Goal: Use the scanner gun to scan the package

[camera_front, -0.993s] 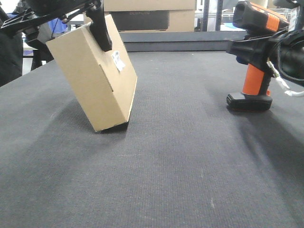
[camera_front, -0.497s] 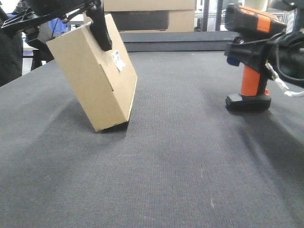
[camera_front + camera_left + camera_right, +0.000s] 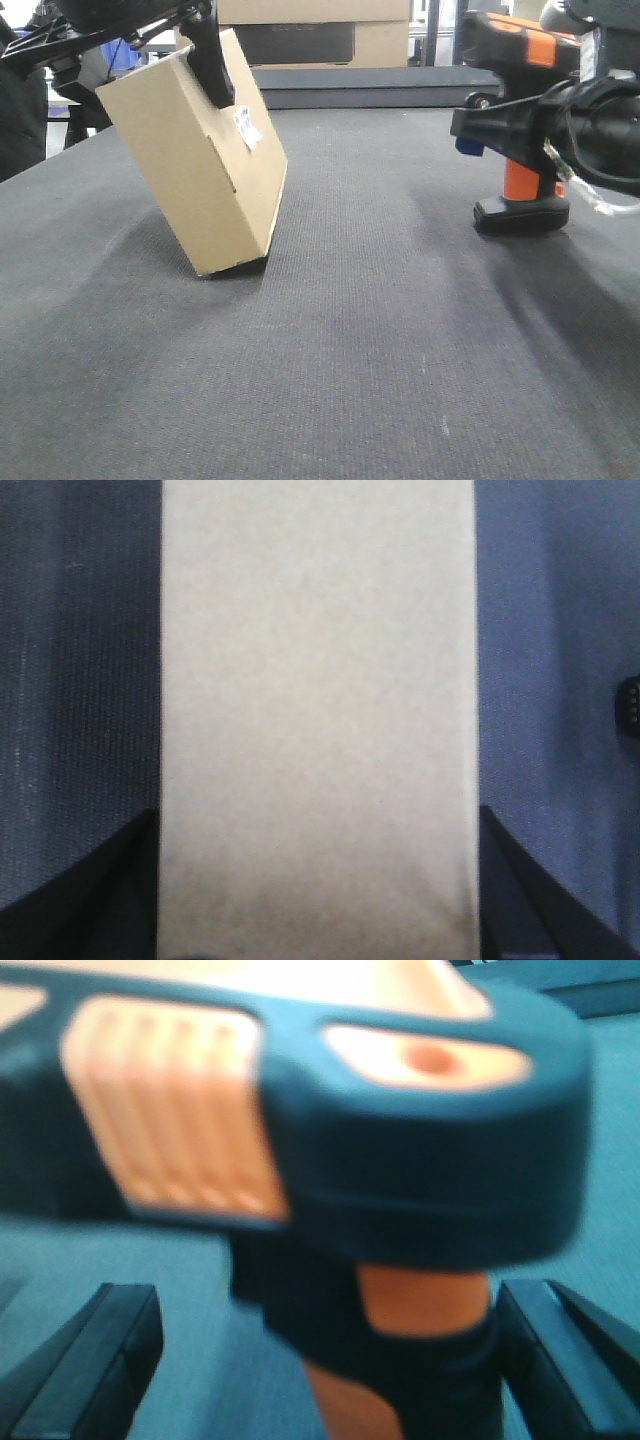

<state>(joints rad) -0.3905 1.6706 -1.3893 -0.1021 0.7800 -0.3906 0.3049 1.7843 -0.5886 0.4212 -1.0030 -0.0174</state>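
My left gripper (image 3: 318,860) pinches the cardboard box (image 3: 190,165) at its top. The box is tilted on its lower edge, toward the left edge of the tabletop (image 3: 350,350). The scanner gun (image 3: 521,182) stands on its base near the right edge. My right gripper (image 3: 325,1340) straddles its handle, but the jaws are open and do not press it.

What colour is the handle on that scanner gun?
Orange, above a black base. The scanner gun handle shows best in the exterior front-facing view.
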